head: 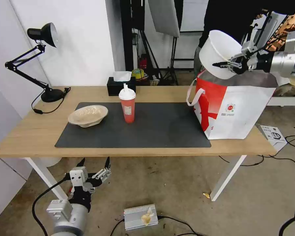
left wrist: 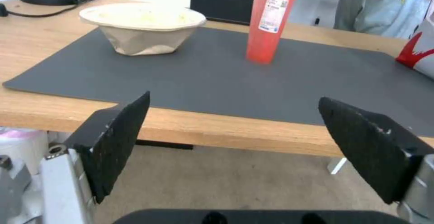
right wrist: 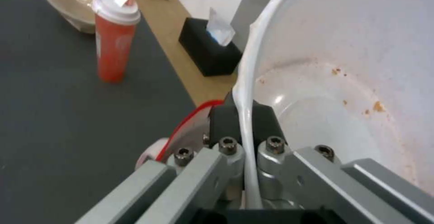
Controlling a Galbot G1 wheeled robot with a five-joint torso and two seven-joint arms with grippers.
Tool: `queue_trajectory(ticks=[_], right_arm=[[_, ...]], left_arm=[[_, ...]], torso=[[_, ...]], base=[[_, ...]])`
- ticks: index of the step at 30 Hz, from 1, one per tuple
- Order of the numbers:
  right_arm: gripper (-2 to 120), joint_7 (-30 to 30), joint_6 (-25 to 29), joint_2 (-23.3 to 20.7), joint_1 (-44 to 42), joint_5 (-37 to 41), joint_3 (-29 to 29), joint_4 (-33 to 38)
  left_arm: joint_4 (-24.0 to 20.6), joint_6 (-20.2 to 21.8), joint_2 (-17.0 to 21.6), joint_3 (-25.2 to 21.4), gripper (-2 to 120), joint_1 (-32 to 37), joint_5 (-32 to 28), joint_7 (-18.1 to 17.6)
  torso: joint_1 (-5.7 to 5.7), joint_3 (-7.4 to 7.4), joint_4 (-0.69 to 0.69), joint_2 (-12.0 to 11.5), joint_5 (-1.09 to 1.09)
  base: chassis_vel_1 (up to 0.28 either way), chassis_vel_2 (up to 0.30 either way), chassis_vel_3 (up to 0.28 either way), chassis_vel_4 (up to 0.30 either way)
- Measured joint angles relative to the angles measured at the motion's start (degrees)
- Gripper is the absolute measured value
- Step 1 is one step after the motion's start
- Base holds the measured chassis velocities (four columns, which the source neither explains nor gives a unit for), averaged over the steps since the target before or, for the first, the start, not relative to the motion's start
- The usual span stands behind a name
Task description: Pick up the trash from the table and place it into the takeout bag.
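From the head view, the right end effector is clenched on the rim of the white plastic bowl, which hangs tilted in the air above the open takeout bag; the bowl covers part of the bag's mouth, and the bag stands at the right end of the bench, partly on the dark grey mat. The red drink cup stands upright on the mat, with the pulp bowl to its left. Behind them sit a black tissue box and a desk lamp. The left end effector hangs released below the bench's near edge.

In the left wrist view, 2 spread pads frame the bench edge; the cup's top is cut off.

In the right wrist view, the bowl's rim is pinched between the pads, orange specks dot its inside, and the bag is mostly hidden.
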Motion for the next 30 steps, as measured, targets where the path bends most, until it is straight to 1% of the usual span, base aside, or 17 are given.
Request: queue_trajectory(ticks=[4,9,22,24,26,28,29,30], right_arm=[[0,0.1,0.0,-0.7,-3.9,-0.3,2.1,1.0],[0,0.3,0.0,-0.7,-6.8,-1.1,3.9,1.3],[0,1.2,0.0,0.6,-10.4,-1.4,5.9,1.3],[0,1.8,0.7,0.7,-10.4,-1.3,5.9,1.2],[2,2.0,1.0,0.7,-10.4,-1.3,5.9,1.1],[14,2.6,1.5,0.7,-10.1,-1.1,5.9,0.9],[14,2.6,1.5,0.7,-10.1,-1.1,5.9,0.9],[18,2.8,1.7,0.7,-9.7,-1.0,5.9,0.7]], left_arm=[[0.3,0.0,0.0,0.1,100,-0.1,-0.1,0.0],[0.4,0.0,0.1,0.0,100,-0.3,-0.2,-0.1],[0.8,0.0,0.4,0.1,100,-0.5,-0.4,-0.2],[0.9,0.0,0.4,0.1,100,-0.6,-0.5,-0.2],[0.9,0.0,0.4,0.1,100,-0.6,-0.5,-0.2],[0.9,0.0,0.4,0.1,100,-0.7,-0.5,-0.2],[0.9,0.0,0.4,0.1,100,-0.7,-0.5,-0.2],[0.9,0.0,0.3,0.1,100,-0.7,-0.5,-0.2]], torso=[[0.00,0.00,0.00,0.0,0.00],[0.00,0.00,0.00,0.0,0.00],[0.00,0.00,0.00,0.0,0.00],[0.00,0.00,0.00,0.0,-0.01],[0.00,0.00,0.00,0.0,-0.01],[0.00,0.00,0.00,0.0,0.00],[0.00,0.00,0.00,0.0,0.00],[0.00,0.00,0.00,0.0,-0.01]], base=[[0.000,0.000,0.000,0.000],[0.000,0.000,0.000,0.000],[0.000,0.000,0.000,0.000],[0.000,0.000,0.000,0.000],[0.000,0.000,0.000,0.000],[0.000,0.000,0.000,0.000],[0.000,0.000,0.000,0.000],[0.000,0.000,0.000,0.000]])
